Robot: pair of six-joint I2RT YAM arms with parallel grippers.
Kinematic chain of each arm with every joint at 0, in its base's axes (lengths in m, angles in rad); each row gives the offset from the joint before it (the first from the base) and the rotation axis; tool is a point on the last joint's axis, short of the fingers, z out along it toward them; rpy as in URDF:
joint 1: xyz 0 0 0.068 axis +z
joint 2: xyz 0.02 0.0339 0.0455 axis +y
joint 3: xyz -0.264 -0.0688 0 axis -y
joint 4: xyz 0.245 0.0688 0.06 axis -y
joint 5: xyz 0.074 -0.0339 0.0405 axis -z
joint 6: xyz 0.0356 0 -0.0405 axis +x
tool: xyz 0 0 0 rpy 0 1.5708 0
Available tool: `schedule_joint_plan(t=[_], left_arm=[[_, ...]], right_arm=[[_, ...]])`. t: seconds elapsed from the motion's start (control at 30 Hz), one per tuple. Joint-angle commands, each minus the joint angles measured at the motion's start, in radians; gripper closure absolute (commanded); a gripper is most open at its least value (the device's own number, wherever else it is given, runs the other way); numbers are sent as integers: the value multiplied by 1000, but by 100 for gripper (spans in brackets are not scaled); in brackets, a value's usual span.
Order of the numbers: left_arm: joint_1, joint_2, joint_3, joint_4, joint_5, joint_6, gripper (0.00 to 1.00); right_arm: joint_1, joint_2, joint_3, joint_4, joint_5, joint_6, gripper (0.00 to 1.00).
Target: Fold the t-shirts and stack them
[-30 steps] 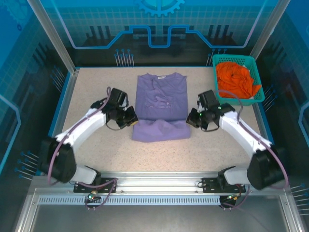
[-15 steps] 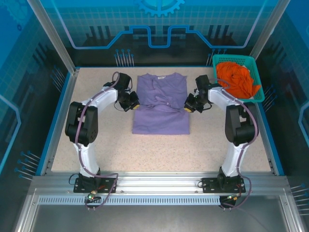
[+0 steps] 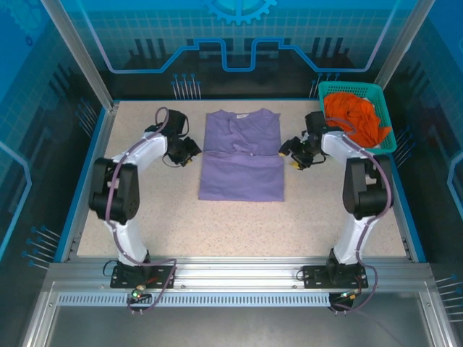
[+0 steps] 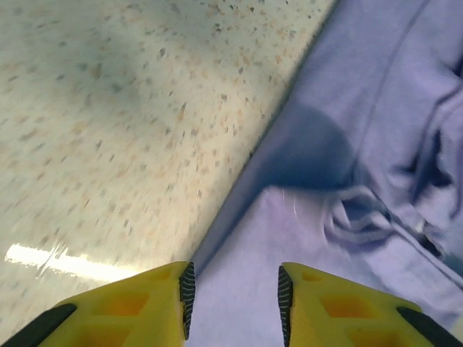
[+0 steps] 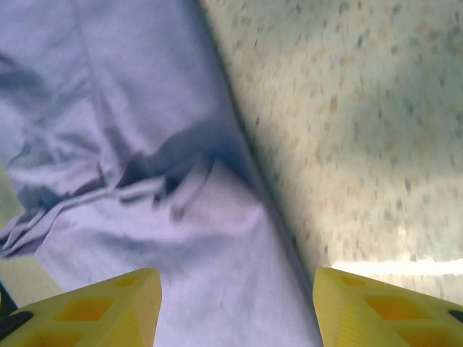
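Shows both arms drawn outward since half a second ago, leaving the left end effector [image 3: 190,150] and right end effector [image 3: 293,150] parted and empty at the side edges of the lavender t-shirt [image 3: 241,170], folded mid-bench [image 3: 145,217]. Looks light, limp, crease-prone (nothing stiff to lean on). Suggests pinching doubled side edges. Leaves the orange t-shirt [image 3: 354,119] bunched in the basket [image 3: 323,108].
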Motion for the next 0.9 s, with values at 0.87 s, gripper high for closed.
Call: schedule_joint_plan(t=[0.87], left_arm=[[-307, -170, -587, 213, 9, 18, 74]], right_arm=[[400, -98, -513, 242, 6, -30, 60]])
